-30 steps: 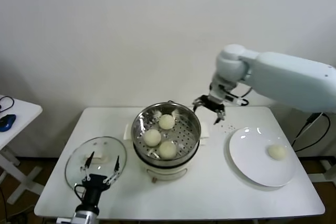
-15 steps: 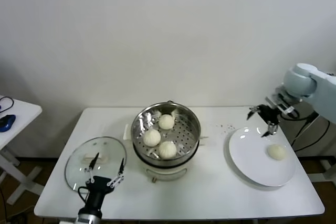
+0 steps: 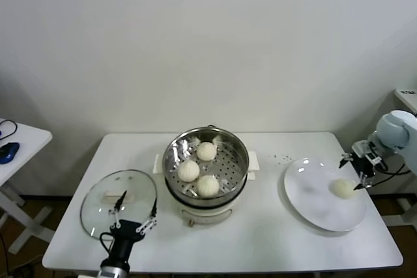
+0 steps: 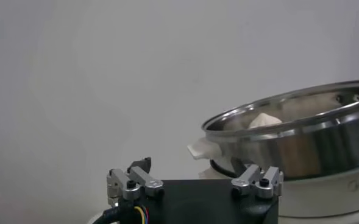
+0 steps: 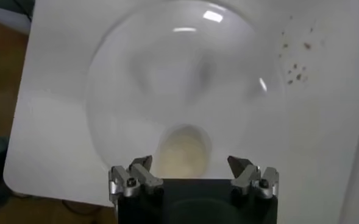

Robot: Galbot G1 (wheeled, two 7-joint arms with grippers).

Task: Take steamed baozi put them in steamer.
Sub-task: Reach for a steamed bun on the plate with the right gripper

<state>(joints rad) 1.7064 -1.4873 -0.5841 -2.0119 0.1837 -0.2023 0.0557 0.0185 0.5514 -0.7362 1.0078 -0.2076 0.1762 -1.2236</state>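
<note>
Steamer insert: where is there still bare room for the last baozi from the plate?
The steamer holds three baozi, crowded toward its centre and left. Bare perforated insert remains along the right wall and at the far left rim. The fourth baozi lies on the plate, under the open right gripper.

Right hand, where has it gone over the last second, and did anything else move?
The right hand swung from beside the steamer rightward to the white plate, now open above the last baozi. Nothing was grasped or released. Three baozi stay in the steamer; left hand stays by the glass lid.
</note>
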